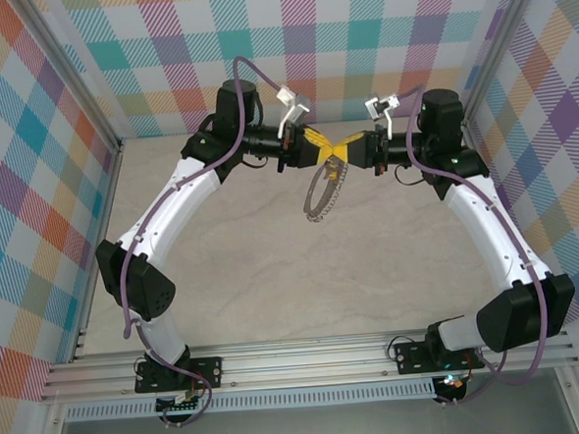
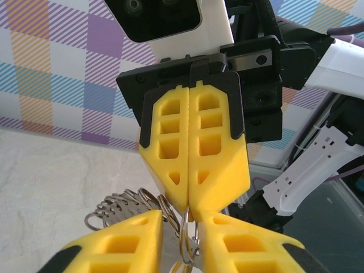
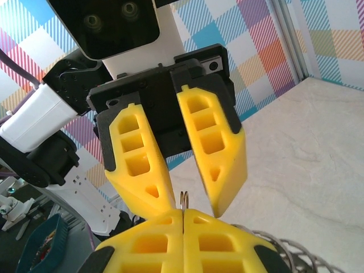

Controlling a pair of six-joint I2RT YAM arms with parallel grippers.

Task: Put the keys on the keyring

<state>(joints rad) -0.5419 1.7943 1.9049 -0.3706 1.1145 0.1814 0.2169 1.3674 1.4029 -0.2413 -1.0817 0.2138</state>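
**Two grippers tip to tip, keyring hanging at the junction**

Top view: the left gripper [image 1: 327, 149] and right gripper [image 1: 349, 150] meet nose to nose over the far part of the table [image 1: 275, 297]. The keyring [image 1: 320, 193] droops as a chain loop just below where they meet.

Left wrist view: the right gripper's fingers [image 2: 213, 170] are pressed together, pinching a thin wire ring on the keyring. The chain bunches to its left. The left gripper's fingers [image 2: 119, 244] stand narrowly apart, one on each side of that ring.

Right wrist view: the ring's edge pokes up from the closed seam, edge-on. It points straight into the left gripper's gap.

Key: cannot make it out.

Judgement: the ring lies dead ahead of the free left gripper.
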